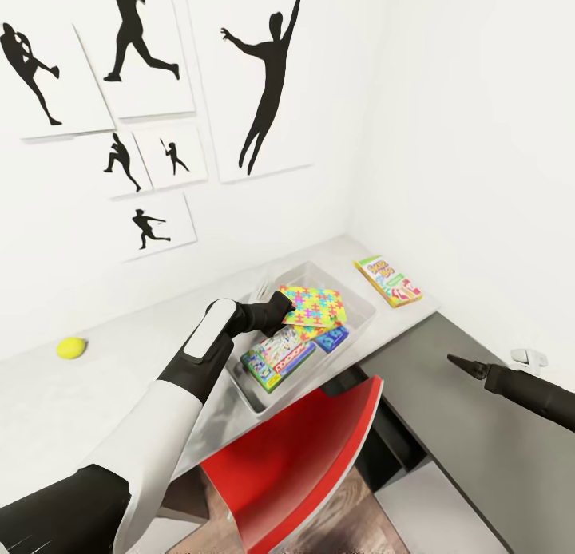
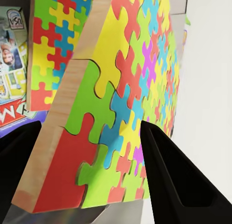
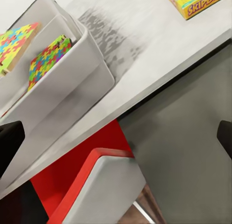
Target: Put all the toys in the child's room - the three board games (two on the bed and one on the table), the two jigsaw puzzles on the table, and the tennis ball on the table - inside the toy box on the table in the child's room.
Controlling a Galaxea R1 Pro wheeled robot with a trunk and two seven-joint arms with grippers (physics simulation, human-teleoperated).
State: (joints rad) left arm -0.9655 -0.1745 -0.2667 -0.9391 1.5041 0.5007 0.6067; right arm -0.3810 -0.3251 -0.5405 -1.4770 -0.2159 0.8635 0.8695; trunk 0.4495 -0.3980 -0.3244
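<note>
My left gripper (image 1: 281, 308) hangs over the light grey toy box (image 1: 249, 395), shut on a multicoloured jigsaw puzzle (image 1: 317, 305) that it holds tilted above the bin. In the left wrist view this puzzle (image 2: 121, 98) sits slanted between the black fingers (image 2: 176, 180). A second jigsaw (image 2: 48, 45) lies behind it in the box. The Monopoly box (image 1: 275, 359) and a small blue game box (image 1: 332, 338) lie in the bin. A yellow-green-red Skip-Bo box (image 1: 388, 280) rests on the table (image 1: 120, 378) right of the bin. The tennis ball (image 1: 71, 347) sits far left. My right gripper (image 1: 457, 364) hovers open over the dark grey section.
A red chair (image 1: 295, 450) stands tucked under the desk directly below the toy box. White walls with black silhouette posters (image 1: 267, 83) close the corner behind the table. The dark grey desk section (image 1: 447, 434) runs along the right wall.
</note>
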